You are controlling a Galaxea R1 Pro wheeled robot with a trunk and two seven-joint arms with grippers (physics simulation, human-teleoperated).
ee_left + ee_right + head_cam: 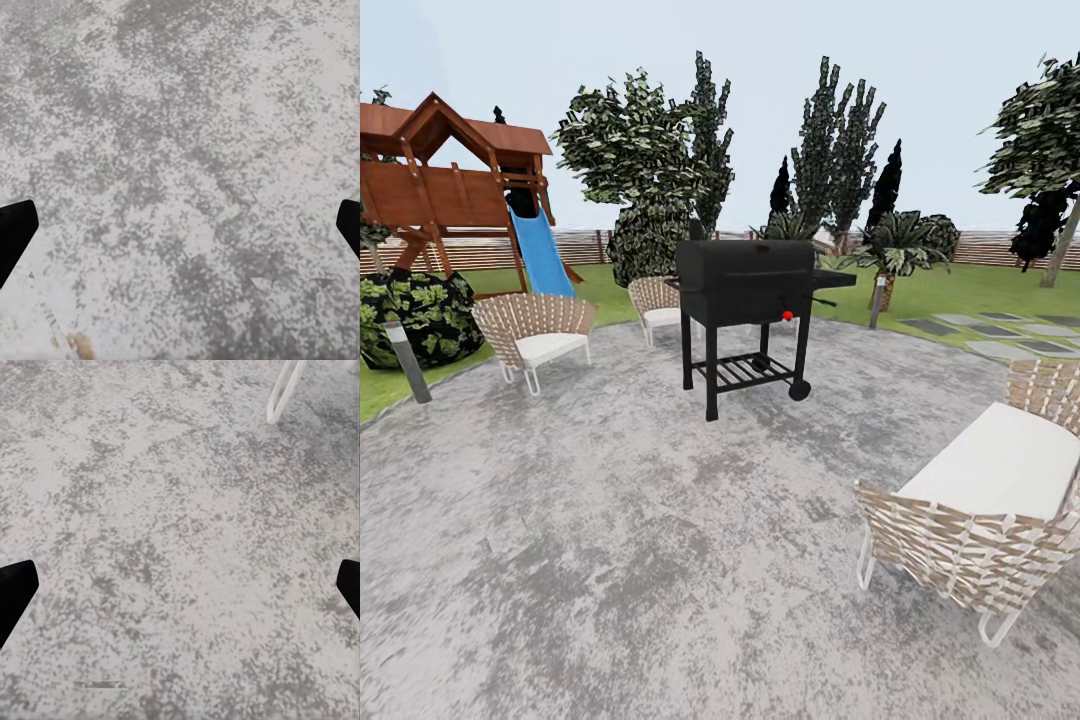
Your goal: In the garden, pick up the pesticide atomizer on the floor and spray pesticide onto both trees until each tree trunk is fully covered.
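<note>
The pesticide atomizer is out of view. Beyond the patio lies the garden lawn (960, 290), ringed by a slat fence (1000, 250). Flat stone slabs of the floor (1000, 330) sit in the grass at the right. At the far right stands a tree (1045, 120) with a bare leaning tree trunk (1062, 245) and leaves high up. My left gripper (180, 225) is open over mottled grey paving, its dark fingertips (15, 229) far apart. The right gripper (180, 585) is open too, with nothing between its fingertips (15, 589).
A black grill (750, 300) on wheels stands mid-patio. Wicker chairs sit at the left (535, 335), behind the grill (658, 305), and close at the right (990, 500). A wooden playhouse (445, 180) with a blue slide stands at the back left, and a short post (408, 360) at the patio edge.
</note>
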